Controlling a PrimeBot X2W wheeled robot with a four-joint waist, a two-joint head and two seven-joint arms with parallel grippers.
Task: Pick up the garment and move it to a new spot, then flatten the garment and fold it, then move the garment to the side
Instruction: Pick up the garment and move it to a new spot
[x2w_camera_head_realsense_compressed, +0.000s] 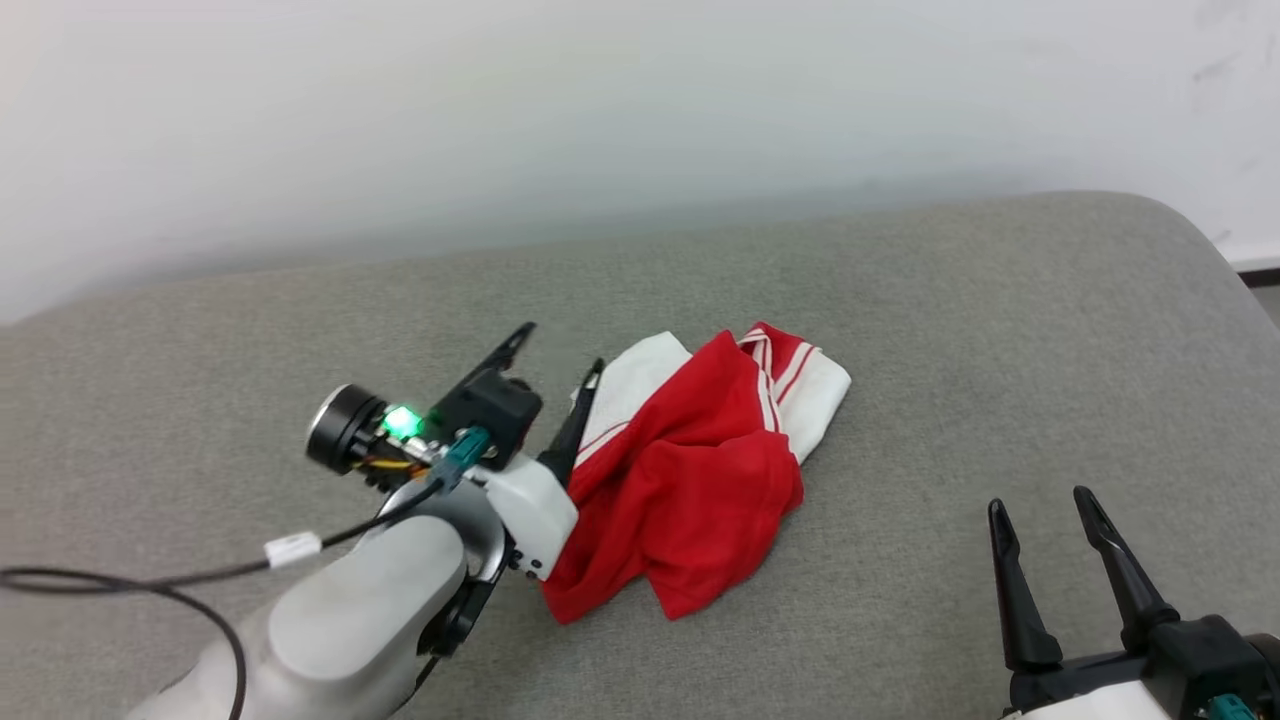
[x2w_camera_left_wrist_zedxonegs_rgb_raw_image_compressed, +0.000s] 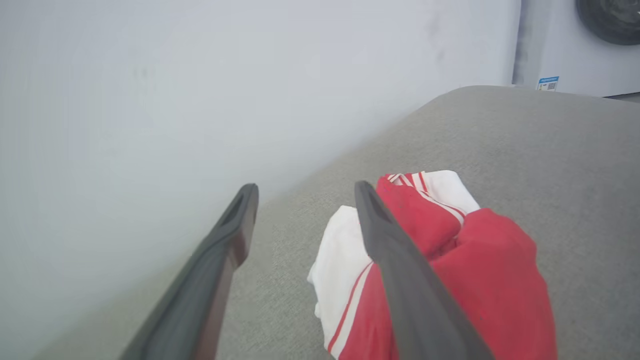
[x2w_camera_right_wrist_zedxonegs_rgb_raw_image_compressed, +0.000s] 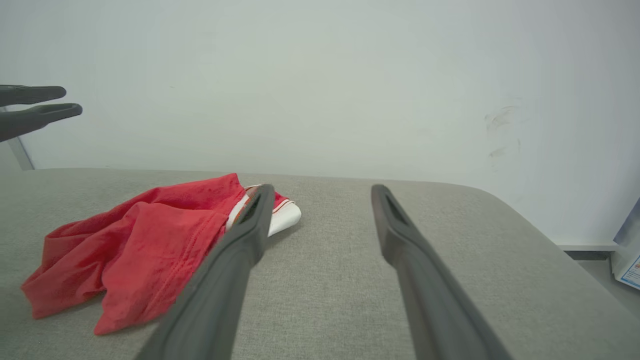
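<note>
The garment, a red jersey T-shirt with white sleeves and striped trim, lies crumpled in a heap on the grey cushion. No print shows. My left gripper is open just left of the heap, above it, its right finger over the white sleeve. The garment shows on both sides of that finger in the left wrist view. My right gripper stands open at the lower right, well apart from the garment. In the right wrist view my left gripper shows at the upper left.
A pale wall runs behind the cushion. The cushion's rounded right edge drops to the floor. A white appliance stands beyond the far corner. A black cable trails from my left arm.
</note>
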